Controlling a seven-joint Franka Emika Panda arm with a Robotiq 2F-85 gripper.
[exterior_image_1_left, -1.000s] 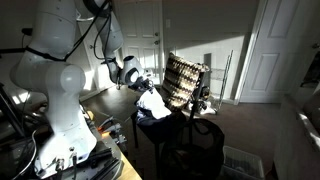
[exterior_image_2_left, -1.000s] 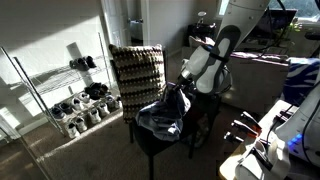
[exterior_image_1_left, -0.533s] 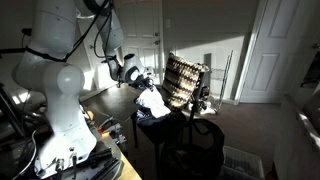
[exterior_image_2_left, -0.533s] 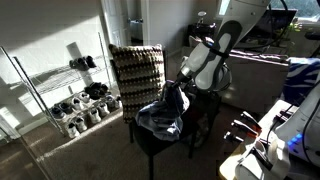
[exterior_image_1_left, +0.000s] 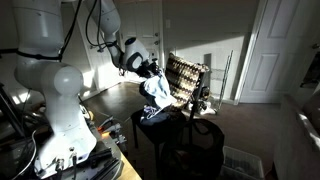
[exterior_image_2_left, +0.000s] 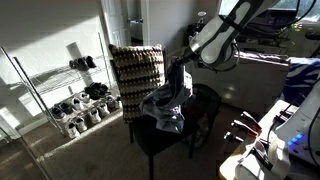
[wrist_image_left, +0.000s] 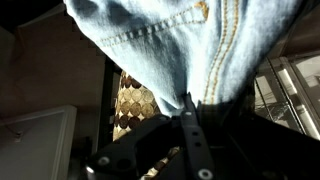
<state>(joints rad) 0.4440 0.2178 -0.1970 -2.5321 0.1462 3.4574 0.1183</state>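
Wrist view: gripper (wrist_image_left: 188, 102) clamped tight on a fold of denim, with the jeans (wrist_image_left: 170, 45) filling the upper frame (seams and stitching plain). No gap shows between the fingers.

Change over the last second, in both exterior views: the arm has risen. The gripper (exterior_image_1_left: 149, 69) (exterior_image_2_left: 183, 70) now sits above where it was, near the top of the chair's woven backrest (exterior_image_1_left: 187, 80).

The jeans (exterior_image_1_left: 155, 96) (exterior_image_2_left: 165, 105) are no longer a low heap. They hang stretched from the grip, lower end down at the chair seat (exterior_image_2_left: 150, 142). Whether they rest on it or hang just clear, I can't tell.

Judgement: the grasp held under load, and the lift off the chair is well underway.
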